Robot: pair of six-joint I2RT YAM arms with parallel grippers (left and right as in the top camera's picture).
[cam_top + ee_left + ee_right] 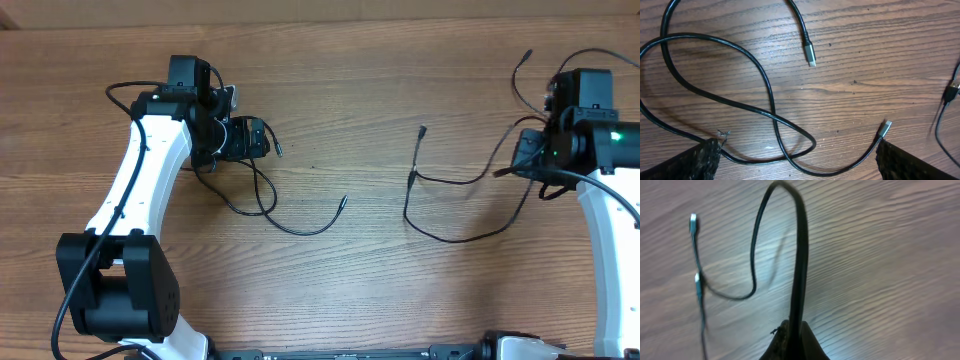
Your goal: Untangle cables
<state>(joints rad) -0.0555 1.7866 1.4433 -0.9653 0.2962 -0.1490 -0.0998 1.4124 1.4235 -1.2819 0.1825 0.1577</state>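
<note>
One cable (770, 95) lies in loose loops on the table (330, 80) beneath the left gripper (797, 157), whose fingers are spread wide. A second cable (801, 255) is pinched in the right gripper (792, 340) and trails across the table's right side.

Robot lab, wood-grain table (340, 60), 2 arms (140, 170)

Two robot arms (140, 190) (610, 220), at least two black cables (769, 90) (800, 255), at least five plug ends (811, 54) (885, 128) (693, 222) (697, 279), one wooden table (350, 300)
</note>
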